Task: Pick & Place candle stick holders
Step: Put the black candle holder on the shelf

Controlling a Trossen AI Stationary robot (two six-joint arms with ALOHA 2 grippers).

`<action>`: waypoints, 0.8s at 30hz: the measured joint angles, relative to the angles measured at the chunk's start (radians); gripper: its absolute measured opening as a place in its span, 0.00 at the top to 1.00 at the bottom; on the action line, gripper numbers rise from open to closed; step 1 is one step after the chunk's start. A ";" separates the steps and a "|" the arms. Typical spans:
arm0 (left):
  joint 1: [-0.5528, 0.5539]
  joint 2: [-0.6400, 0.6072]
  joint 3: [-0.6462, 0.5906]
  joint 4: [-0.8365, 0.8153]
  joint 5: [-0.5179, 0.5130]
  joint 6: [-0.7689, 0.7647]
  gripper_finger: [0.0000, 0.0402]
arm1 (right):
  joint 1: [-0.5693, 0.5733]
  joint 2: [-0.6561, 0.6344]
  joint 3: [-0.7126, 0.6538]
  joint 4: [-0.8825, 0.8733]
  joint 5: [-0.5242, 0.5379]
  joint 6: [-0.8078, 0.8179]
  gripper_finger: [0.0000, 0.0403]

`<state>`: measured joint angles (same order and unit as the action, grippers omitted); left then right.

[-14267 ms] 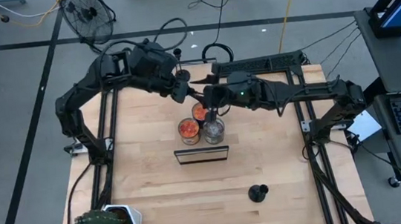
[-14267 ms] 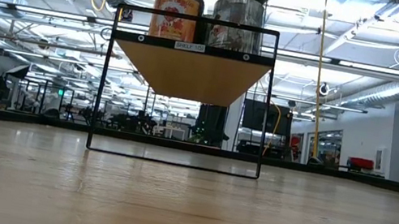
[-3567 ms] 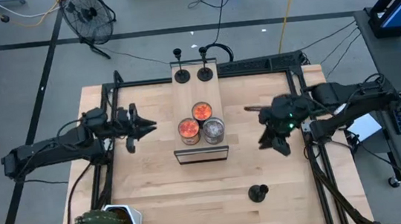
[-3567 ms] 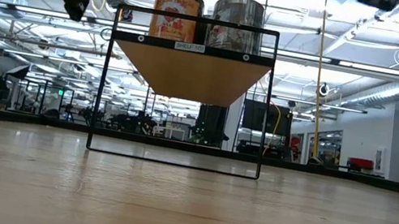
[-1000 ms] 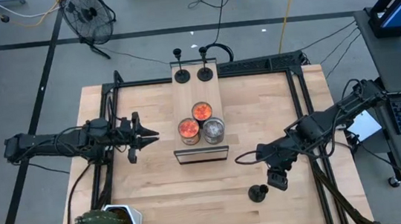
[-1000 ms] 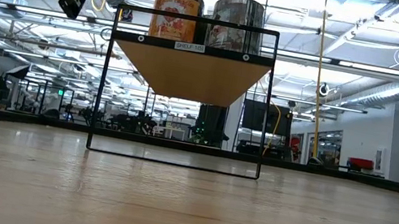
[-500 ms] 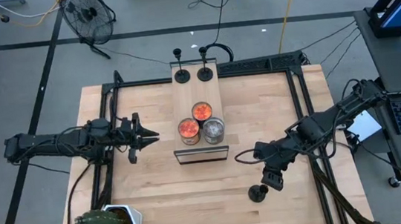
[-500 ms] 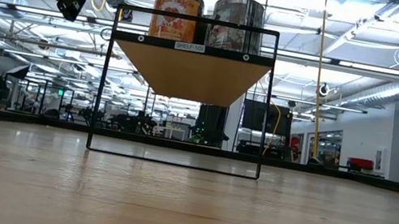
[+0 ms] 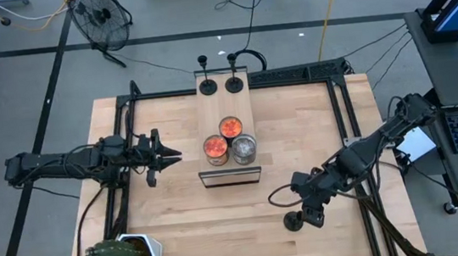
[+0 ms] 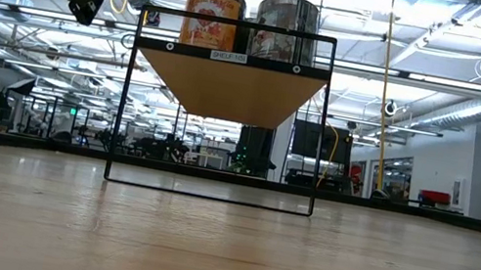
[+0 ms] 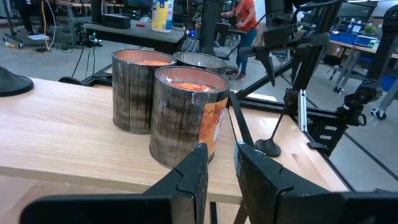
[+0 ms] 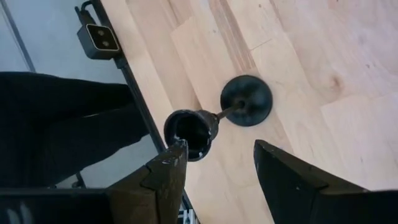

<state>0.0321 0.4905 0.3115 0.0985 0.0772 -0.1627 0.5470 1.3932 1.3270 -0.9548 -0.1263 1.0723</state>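
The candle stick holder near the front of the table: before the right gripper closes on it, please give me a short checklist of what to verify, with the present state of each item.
1. Right gripper open: ok, a wide gap shows between its fingers.
2. Candle stick holder upright on its disc base: ok, its cup top points at the wrist camera.
3. Holder centred between the fingers: not ok, the cup sits close to one finger.
4. Fingers low enough to grip the stem: not ok, they are still too high.
5. Left gripper clear of the work: ok, it waits at the table's left, part open.
6. Nothing beside the holder on the table: ok.
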 joint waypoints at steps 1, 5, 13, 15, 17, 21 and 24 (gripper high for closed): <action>0.000 0.000 0.000 0.000 0.000 -0.001 0.78 | 0.000 0.000 0.000 0.000 0.002 -0.001 0.55; 0.000 0.000 0.000 0.000 0.000 -0.004 0.78 | 0.000 0.003 0.000 -0.001 0.032 -0.009 0.55; 0.000 0.000 0.000 0.002 0.001 -0.003 0.78 | 0.002 0.002 -0.051 0.018 -0.001 -0.011 0.55; 0.000 0.000 0.000 0.002 0.001 -0.003 0.78 | 0.004 0.003 -0.078 0.059 -0.018 -0.011 0.55; 0.000 0.000 0.000 0.002 0.001 -0.003 0.78 | 0.005 0.003 -0.102 0.102 -0.031 -0.012 0.55; 0.000 0.000 0.000 0.002 0.001 -0.003 0.78 | 0.005 0.003 -0.134 0.130 -0.033 -0.009 0.55; 0.000 0.000 0.000 0.002 0.001 -0.003 0.78 | 0.000 0.002 -0.152 0.143 -0.037 0.018 0.55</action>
<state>0.0322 0.4908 0.3115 0.1009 0.0784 -0.1654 0.5470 1.3949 1.1752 -0.8115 -0.1629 1.0901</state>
